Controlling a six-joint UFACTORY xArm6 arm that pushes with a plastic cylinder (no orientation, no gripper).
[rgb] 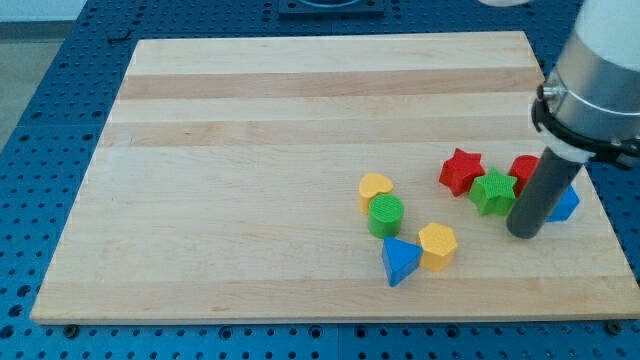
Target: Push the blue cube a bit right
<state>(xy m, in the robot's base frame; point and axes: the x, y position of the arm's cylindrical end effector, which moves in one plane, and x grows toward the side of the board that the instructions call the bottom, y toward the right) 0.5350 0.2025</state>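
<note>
Underneath, a pale wooden surface (pixel 300 120) lies on a blue perforated bench (pixel 40 110); no writing is legible. No pincer shows: my tip (pixel 524 232) touches the blue cube (pixel 566 205), beside the green star (pixel 493 191).

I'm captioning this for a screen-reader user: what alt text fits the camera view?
My tip rests on a wooden board just left of the blue cube, beside a green star, with a red star nearby.

Pale wooden board (pixel 300 120) with lighter and darker stripes; beside the green star (pixel 493 190), a red star (pixel 461 170), blue cube (pixel 566 205), dark tip (pixel 524 233).
</note>
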